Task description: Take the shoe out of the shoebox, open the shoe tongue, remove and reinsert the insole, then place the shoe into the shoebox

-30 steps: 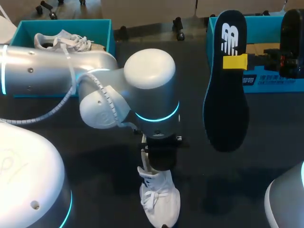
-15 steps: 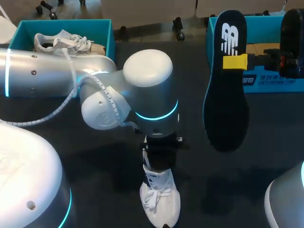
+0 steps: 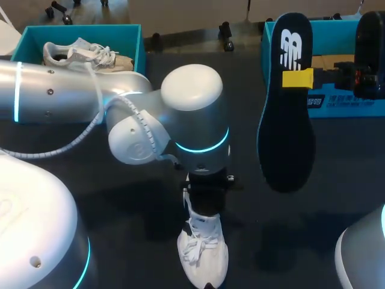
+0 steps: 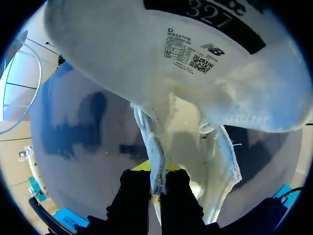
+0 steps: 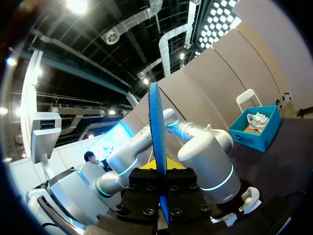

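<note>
A white shoe [image 3: 204, 256] stands on the dark table near the front edge, toe toward me. My left gripper [image 3: 204, 205] comes down on its opening from above. In the left wrist view the left gripper [image 4: 156, 183] is shut on the laced edge of the shoe [image 4: 195, 93], whose white upper fills the view. My right gripper [image 3: 304, 78] holds the black insole [image 3: 286, 114] in the air at the right, shut on its edge. In the right wrist view the insole [image 5: 156, 127] shows edge-on, rising from the right gripper [image 5: 160, 182].
A teal shoebox [image 3: 133, 37] at the back left holds a second white shoe [image 3: 78, 53]. Another teal box [image 3: 340, 99] stands at the back right, behind the right gripper. The left arm's big elbow [image 3: 189, 114] hangs over the middle of the table.
The left arm's elbow has shifted a little to the right, and the top of the shoe has gone with it. The right arm and the insole have stayed still.
</note>
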